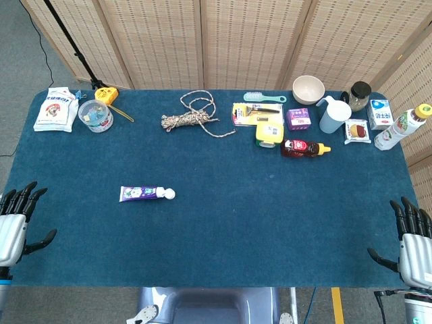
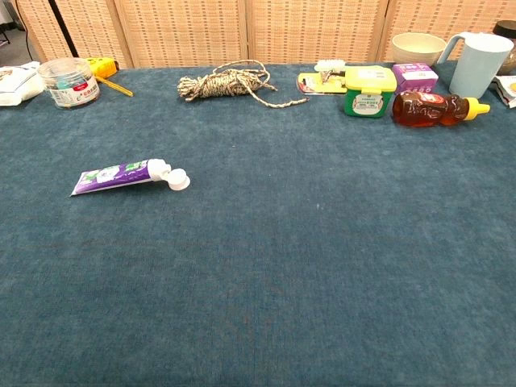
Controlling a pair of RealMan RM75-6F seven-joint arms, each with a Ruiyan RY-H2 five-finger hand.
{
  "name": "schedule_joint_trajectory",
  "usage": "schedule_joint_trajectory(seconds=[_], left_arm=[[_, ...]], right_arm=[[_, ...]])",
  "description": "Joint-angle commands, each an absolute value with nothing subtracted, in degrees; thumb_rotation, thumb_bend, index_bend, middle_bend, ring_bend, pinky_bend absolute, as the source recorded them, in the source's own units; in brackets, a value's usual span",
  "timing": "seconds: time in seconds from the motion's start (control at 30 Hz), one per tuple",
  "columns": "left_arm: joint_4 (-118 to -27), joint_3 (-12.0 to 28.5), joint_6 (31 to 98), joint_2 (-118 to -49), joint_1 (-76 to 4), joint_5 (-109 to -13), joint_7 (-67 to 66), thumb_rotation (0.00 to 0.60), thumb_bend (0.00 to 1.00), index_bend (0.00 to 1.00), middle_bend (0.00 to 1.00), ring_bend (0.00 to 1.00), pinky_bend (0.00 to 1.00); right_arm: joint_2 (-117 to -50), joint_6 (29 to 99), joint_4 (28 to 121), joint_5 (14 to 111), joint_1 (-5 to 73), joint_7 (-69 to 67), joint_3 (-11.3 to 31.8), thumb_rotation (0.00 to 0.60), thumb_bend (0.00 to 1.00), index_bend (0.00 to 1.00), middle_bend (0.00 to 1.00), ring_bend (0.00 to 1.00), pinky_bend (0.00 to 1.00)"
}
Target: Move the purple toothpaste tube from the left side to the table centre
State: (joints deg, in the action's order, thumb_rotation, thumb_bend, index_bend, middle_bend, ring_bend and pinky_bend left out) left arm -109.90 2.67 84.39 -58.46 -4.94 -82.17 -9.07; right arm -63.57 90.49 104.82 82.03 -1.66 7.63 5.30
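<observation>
Blue felt-like table before woven bamboo screens.
Flat purple toothpaste tube, white cap rightward, lies left; left hand and right hand spread, holding nothing.

The purple toothpaste tube was laid flat left of centre on the blue table, white cap rightward. The left hand and right hand were held empty, fingers spread, at the near corners.
</observation>
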Motion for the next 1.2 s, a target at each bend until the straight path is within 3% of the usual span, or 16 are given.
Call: schedule_joint_trajectory(seconds=[0.03, 0.83, 0.9, 1.07, 1.2], left_arm=[[-109.8, 2.7, 84.3, -58.5, -5.0, -82.0, -9.2, 0.6, 0.23, 0.14, 0.06, 0.09, 0.05], [-109.8, 3.5, 82.9, -59.2, -6.4, -81.3, -10.4, 0.6, 0.23, 0.15, 0.07, 0.12, 0.08], [-109.7, 3.7, 82.5, -59.1, -6.8, -81.2, -10.5, 0.6, 0.23, 0.18, 0.1, 0.14, 0.11], [-108.8, 4.5, 80.5, -59.1, -8.5, -80.6, -10.8, 0.6, 0.24, 0.39, 0.3, 0.32, 0.23], [-107.8, 5.2, 77.6, -59.4, -10.6, -79.8, -10.7, 0.6, 0.25, 0.44, 0.34, 0.35, 0.25]], right_arm=[[-63.6, 90.3, 104.8, 81.8, -1.6, 7.7, 5.4, 0.6, 0.0, 0.02, 0.0, 0.0, 0.0], [-63.5, 90.0, 104.6, 81.2, -1.4, 7.7, 5.7, 0.6, 0.0, 0.02, 0.0, 0.0, 0.0], [-63.4, 89.9, 104.6, 81.2, -1.4, 7.6, 5.7, 0.6, 0.0, 0.02, 0.0, 0.0, 0.0], [-63.2, 90.0, 104.6, 81.3, -1.5, 7.5, 5.6, 0.6, 0.0, 0.02, 0.0, 0.0, 0.0], [-63.1, 90.1, 104.8, 81.2, -1.6, 7.5, 5.5, 0.6, 0.0, 0.02, 0.0, 0.0, 0.0]])
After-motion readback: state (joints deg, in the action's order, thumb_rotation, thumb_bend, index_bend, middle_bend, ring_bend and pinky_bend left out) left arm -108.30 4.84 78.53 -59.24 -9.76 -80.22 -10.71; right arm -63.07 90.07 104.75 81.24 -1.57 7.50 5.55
